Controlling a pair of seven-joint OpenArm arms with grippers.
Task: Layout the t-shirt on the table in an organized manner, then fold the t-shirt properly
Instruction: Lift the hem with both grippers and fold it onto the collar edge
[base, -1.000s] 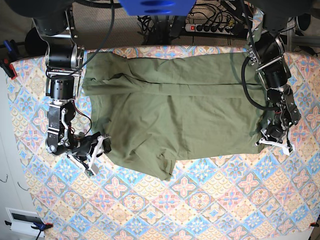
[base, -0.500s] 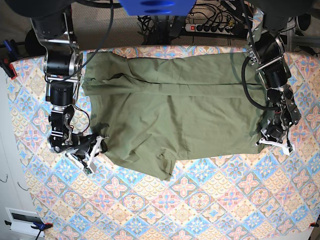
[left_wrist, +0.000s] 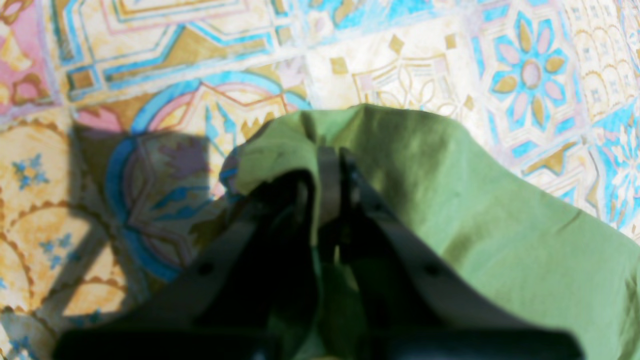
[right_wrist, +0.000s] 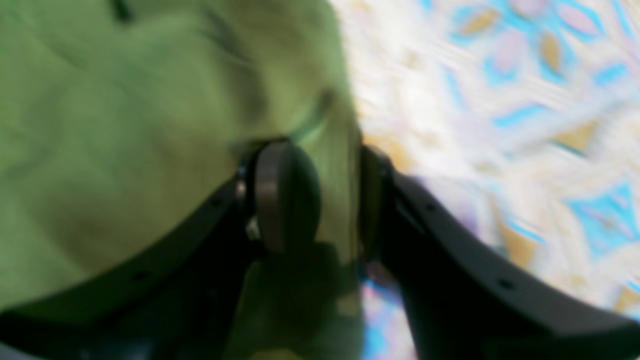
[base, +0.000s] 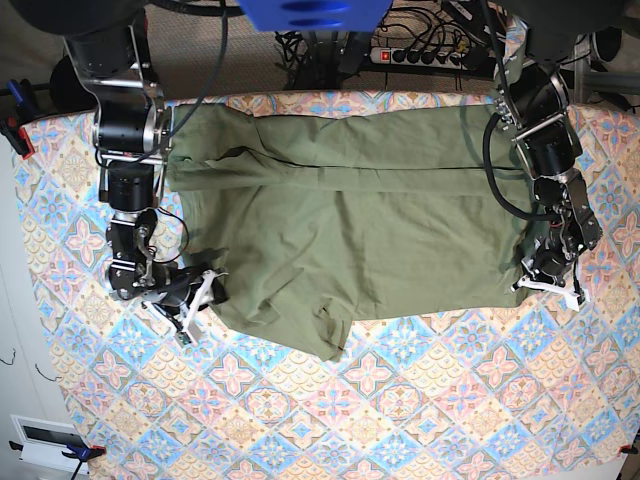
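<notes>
The olive-green t-shirt (base: 345, 225) lies spread across the far half of the tabletop (base: 400, 400), its upper part folded over into a long band along the far edge, its near hem rumpled with a flap hanging toward me near the middle. The left tool (base: 549, 284) sits at the shirt's corner on the right side of the base view; its wrist view shows the jaws pressed tight together with a fold of the green cloth (left_wrist: 450, 200) pinched between them, lifted a little off the patterned cover. The right tool (base: 198, 296) is down at the opposite corner, jaws partly apart and straddling the cloth's edge (right_wrist: 340, 200), one pad over the fabric, the other at the rim; whether it truly grips is hard to say from the blurred view.
</notes>
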